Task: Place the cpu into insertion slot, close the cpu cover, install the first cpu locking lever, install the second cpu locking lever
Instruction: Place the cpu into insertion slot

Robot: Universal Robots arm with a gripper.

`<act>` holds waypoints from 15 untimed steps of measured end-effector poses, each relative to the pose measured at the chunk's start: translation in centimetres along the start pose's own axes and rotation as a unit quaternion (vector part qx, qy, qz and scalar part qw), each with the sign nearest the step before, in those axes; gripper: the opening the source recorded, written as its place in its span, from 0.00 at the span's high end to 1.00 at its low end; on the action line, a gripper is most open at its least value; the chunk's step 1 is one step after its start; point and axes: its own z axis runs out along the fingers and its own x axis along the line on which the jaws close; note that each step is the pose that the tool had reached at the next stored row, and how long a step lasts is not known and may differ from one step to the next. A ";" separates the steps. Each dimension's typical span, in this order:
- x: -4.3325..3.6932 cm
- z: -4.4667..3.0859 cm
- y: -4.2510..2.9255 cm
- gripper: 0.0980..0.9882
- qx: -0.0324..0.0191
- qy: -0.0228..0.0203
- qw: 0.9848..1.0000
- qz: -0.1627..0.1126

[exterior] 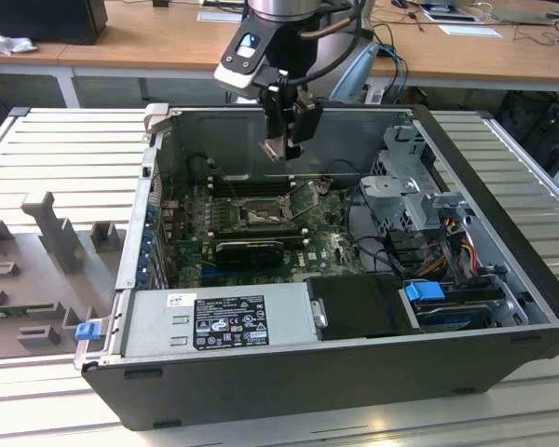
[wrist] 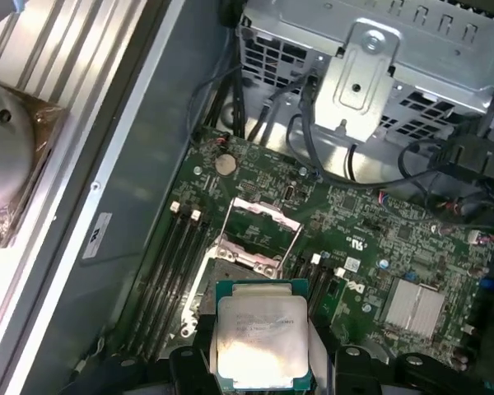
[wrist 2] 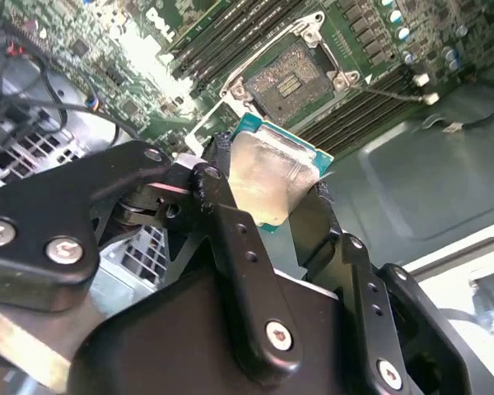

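Carrying step logged: cpu (wrist: 262,333) was held clamped in the gripper (wrist 2: 272,188), above the insertion slot (wrist: 237,271) and well apart from it | cpu cover (wrist: 262,216) appeared raised | seating was judged to require square, level alignment.

Silvery square cpu (wrist: 262,341) hangs above the bare insertion slot (wrist 2: 292,78), cpu cover (wrist: 262,209) raised.

cpu (wrist: 259,337) in hand (exterior: 284,140) | above insertion slot (wrist 2: 290,81) | slot mid mobo (wrist: 379,239) | mobo in case (exterior: 354,372)
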 end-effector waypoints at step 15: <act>0.28 3.32 -1.29 0.52 -0.003 -0.013 0.990 0.143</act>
